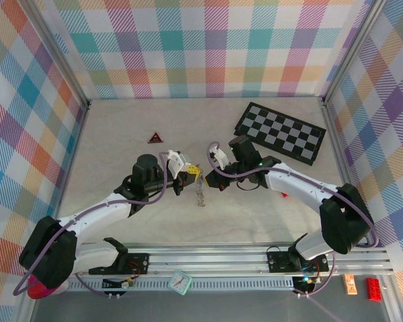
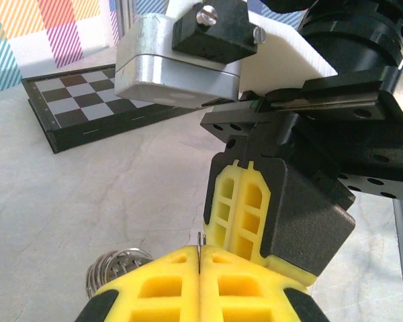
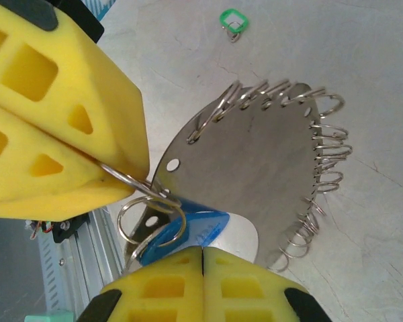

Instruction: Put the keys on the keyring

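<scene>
Both shut, tip to tip: left gripper (image 3: pixel 117 171) pinches the keyring (image 3: pixel 208 154) wire and right gripper (image 3: pixel 201 258) seemingly grips its blue tag (image 3: pixel 198 225), steadying it for threading keys (image 3: pixel 326 154).

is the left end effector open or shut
Shut: the left end effector has its yellow fingers pressed together, pinching a thin wire ring.

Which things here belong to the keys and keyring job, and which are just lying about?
Job: metal plate fringed with small rings; split ring, pinched by left gripper; blue tag in right gripper.
Lying about: chequered board; red-and-black triangle; small green loop.
</scene>
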{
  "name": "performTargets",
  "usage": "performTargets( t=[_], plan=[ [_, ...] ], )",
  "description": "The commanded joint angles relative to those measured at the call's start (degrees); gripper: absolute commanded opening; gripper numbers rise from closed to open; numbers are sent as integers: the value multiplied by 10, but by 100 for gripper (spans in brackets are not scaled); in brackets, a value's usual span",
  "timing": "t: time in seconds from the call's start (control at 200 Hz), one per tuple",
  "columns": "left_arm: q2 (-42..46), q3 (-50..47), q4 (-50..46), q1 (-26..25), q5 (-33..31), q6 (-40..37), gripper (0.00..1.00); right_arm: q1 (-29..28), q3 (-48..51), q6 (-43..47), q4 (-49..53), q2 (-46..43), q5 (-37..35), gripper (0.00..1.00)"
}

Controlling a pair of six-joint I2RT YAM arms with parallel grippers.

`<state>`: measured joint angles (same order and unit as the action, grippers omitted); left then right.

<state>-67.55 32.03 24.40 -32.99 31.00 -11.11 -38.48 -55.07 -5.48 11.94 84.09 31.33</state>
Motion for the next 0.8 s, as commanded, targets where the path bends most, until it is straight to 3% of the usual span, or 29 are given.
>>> performTargets(
  t=[0.0, 0.17, 0.33, 0.465, 0.71, 0.795],
  plan=[
    [2, -2, 44, -6, 20, 6, 0, -5, 7, 4, -26, -16, 15, 4],
    [6, -7, 52, -6, 23, 6, 0, 5, 31, 24, -21, -52, -47, 15],
    [9, -12, 66, -6, 34, 7, 0, 10, 94, 65, -91, -114, -113, 27],
    [10, -18, 89, -6, 60, 10, 0, 11, 117, 115, -140, -144, -73, 29],
    [14, -26, 120, -6, 100, 15, 0, 17, 162, 193, -247, -183, 9, 22],
    [15, -29, 127, -5, 108, 15, 0, 24, 161, 193, -242, -185, 30, 21]
  ],
)
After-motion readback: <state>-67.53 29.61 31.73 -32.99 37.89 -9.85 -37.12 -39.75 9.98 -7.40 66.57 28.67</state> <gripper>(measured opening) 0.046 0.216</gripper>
